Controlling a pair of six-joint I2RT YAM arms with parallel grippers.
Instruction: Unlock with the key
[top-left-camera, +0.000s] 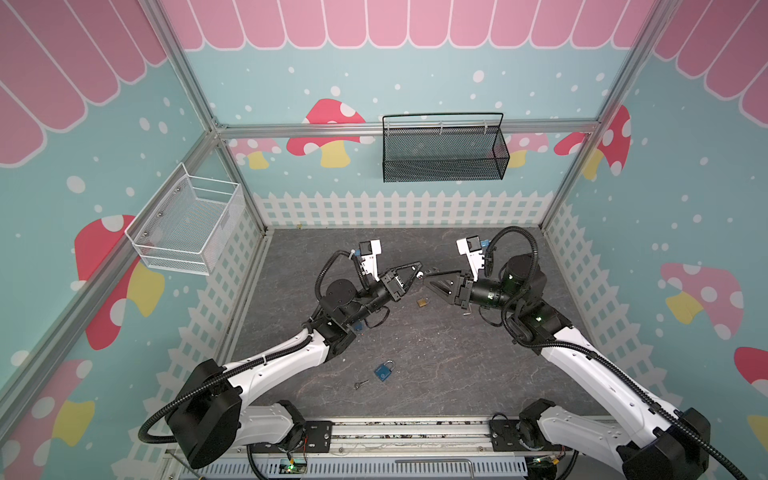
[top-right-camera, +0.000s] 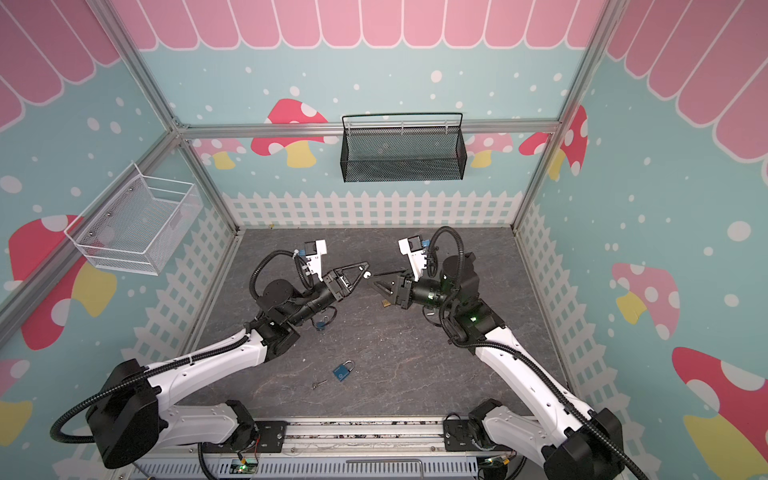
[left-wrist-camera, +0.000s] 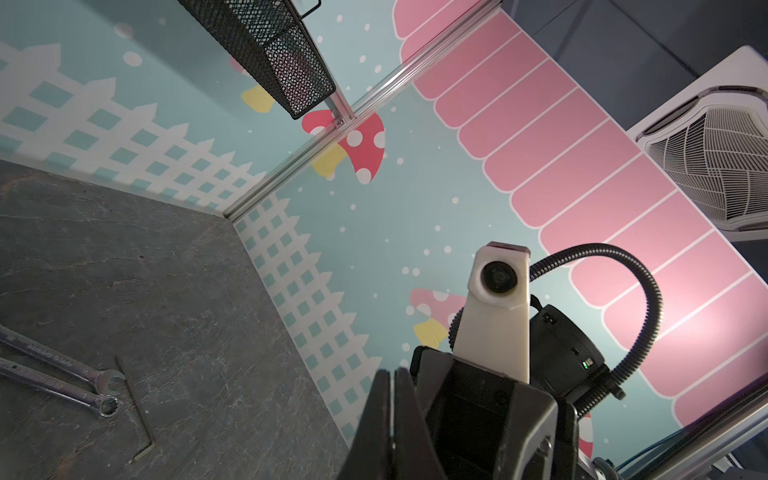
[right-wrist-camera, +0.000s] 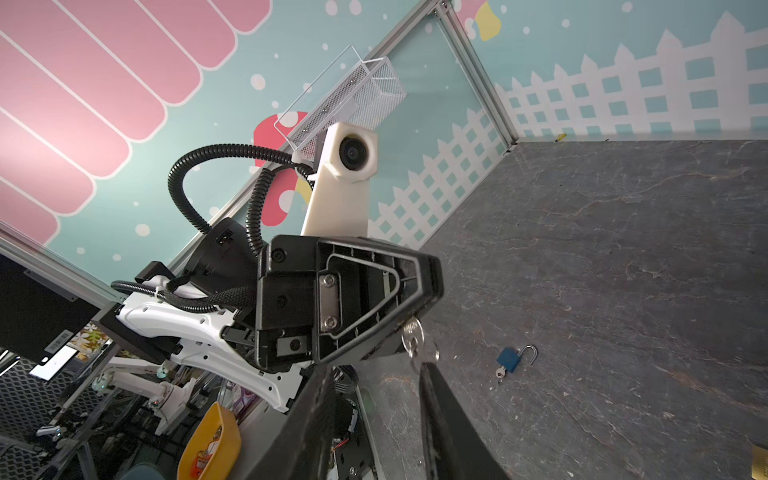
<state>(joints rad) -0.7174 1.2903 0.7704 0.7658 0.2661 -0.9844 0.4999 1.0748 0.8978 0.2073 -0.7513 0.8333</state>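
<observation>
The left claw (top-left-camera: 417, 269) is pinched fully closed on the key (right-wrist-camera: 412, 334), gripping it at the very tips. Its arm comes up from the base at the near left, reaches diagonally toward the middle and holds the claw above the surface (top-left-camera: 415, 340), aimed right and slightly toward the back wall. The key is at the centre of the scene, between the two claws. Its round silver head sticks out past the fingertips toward the right claw (top-left-camera: 428, 279), so its long axis seems to follow the left claw's line, though the blade is hidden between the fingers. The right claw faces it almost tip to tip, jaws parted to a moderate gap with nothing held between them. One finger (right-wrist-camera: 440, 415) ends just beside the key's head. The right arm mirrors the left, rising from the near right with its claw pointing left. On the surface, a loose key (top-left-camera: 360, 384) lies near the blue padlock (top-left-camera: 383, 370), and a brass padlock (top-left-camera: 423, 302) rests below the claws.
</observation>
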